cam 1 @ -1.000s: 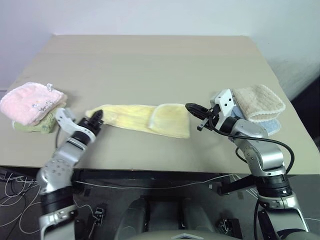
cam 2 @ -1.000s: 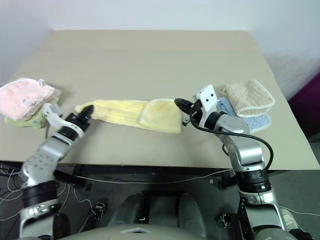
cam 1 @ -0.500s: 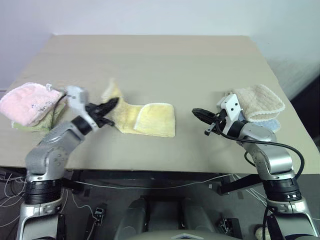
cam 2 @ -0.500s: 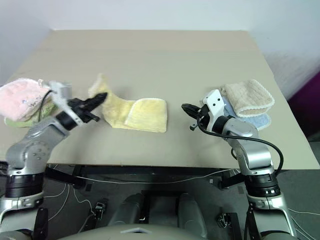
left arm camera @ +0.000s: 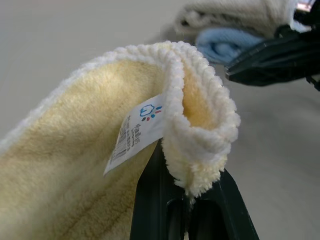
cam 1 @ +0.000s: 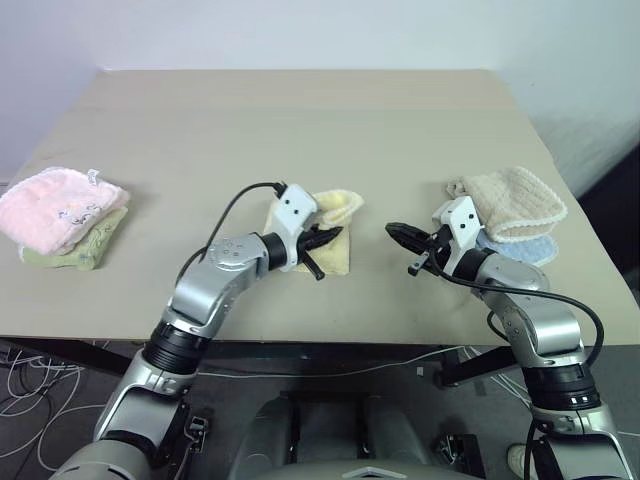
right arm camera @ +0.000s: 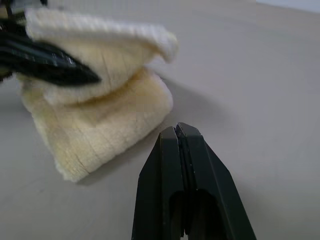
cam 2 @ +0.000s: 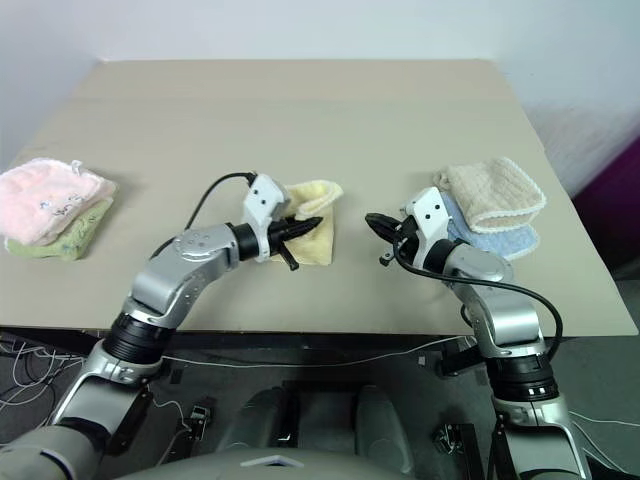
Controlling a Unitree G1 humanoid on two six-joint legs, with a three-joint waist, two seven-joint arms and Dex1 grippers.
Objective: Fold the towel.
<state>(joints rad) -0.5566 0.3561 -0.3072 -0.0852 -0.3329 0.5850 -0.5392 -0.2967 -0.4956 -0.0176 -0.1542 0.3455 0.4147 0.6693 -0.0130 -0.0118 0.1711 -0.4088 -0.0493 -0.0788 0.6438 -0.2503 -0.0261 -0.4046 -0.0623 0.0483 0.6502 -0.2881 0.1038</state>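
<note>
- my left tool (cam 1: 330,238) is clamped on the towel (cam 1: 340,208) edge, held over its folded part mid-desk (cam 1: 300,120).
- my right tool (cam 1: 400,234) is pinched together, empty.
- last fold unfinished; edge not laid down.

The left claw (cam 2: 305,226) covers part of the towel (cam 2: 312,196), hiding how its layers lie there. The print on the towel's tag (left arm camera: 137,131) is too small to read. Beside the towel, a tan towel (cam 1: 515,200) hides most of a blue cloth (cam 1: 535,250).
</note>
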